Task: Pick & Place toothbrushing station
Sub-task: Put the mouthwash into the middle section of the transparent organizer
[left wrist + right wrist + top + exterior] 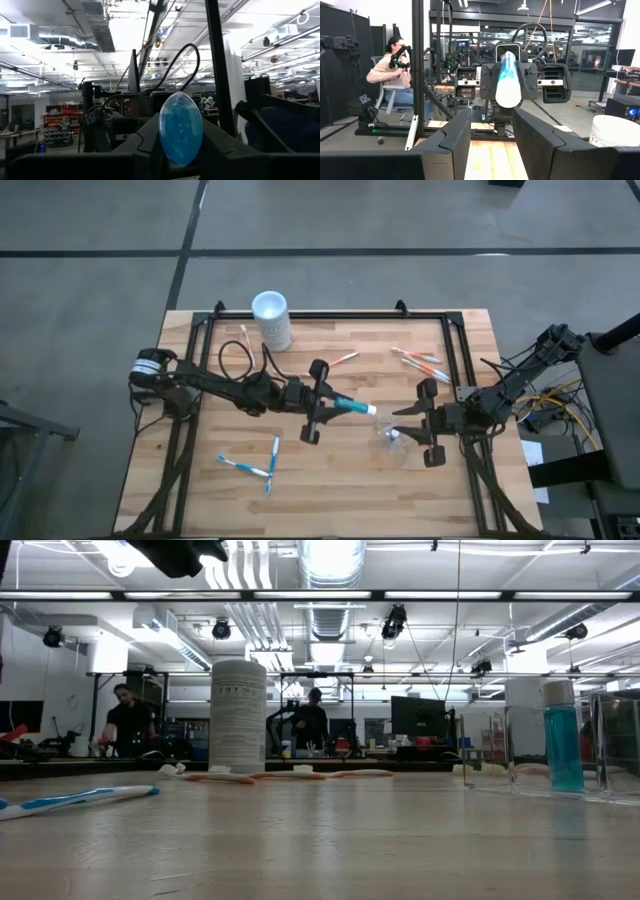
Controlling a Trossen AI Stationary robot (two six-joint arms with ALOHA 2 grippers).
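Clear cup (393, 442) stood near the table's right-middle, beneath the right gripper's (430, 423) fingers. It was see-through and faint in the high view. The low view showed a clear-walled vessel (545, 745) at right with a blue item inside, probably the same cup. Right jaws stood partly open well above it, not holding it. My read: the right gripper was waiting to take the piece in the left one.

Left gripper (318, 405) was at table centre, jaws closed narrowly on a blue-and-white tube-like piece (352, 406), held level with its white end aimed at the right gripper. The right wrist view looked straight down its white end (508, 80); the left wrist view showed its blue end (180, 127) seated between the fingers. That end-on alignment looked deliberate, lined up for a handover.

Remaining pieces were loose:
- blue-and-white toothbrushes (258, 463) at front left
- orange-and-white toothbrushes (420, 361) at back right
- another orange one (343, 360) mid-back

Tall white cup (271, 318) stood at the back edge, uninvolved.

People (128, 720) were in the room behind, well clear of the table.
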